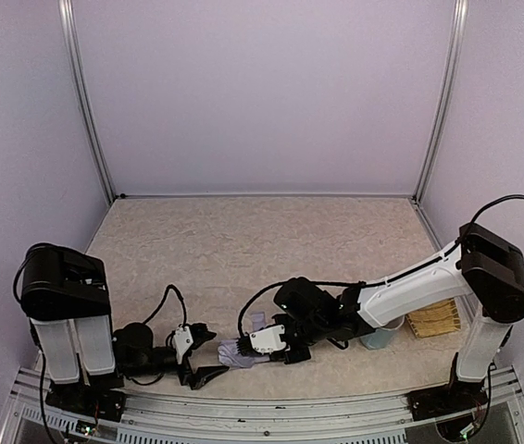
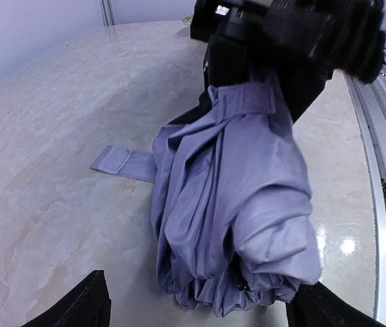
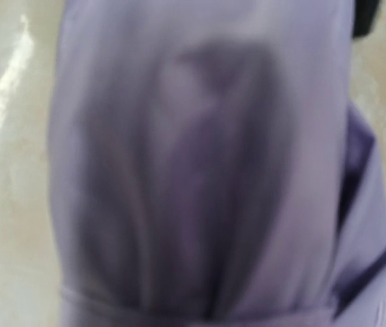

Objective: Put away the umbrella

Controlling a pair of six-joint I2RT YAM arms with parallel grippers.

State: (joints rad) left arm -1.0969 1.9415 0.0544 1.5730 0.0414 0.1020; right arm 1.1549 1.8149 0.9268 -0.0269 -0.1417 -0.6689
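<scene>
one umbrella (image 2: 234, 204), two robot arms (image 1: 63, 305) (image 1: 410, 282)

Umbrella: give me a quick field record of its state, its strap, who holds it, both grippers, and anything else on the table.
umbrella: folded, fabric bunched, low at the table's near edge
strap: undone, flat on the table
held by: right gripper, shut on the umbrella
left gripper: open, fingers either side of the umbrella's free end, not gripping
other items: blue cup, wooden rack, both under the right arm
</scene>
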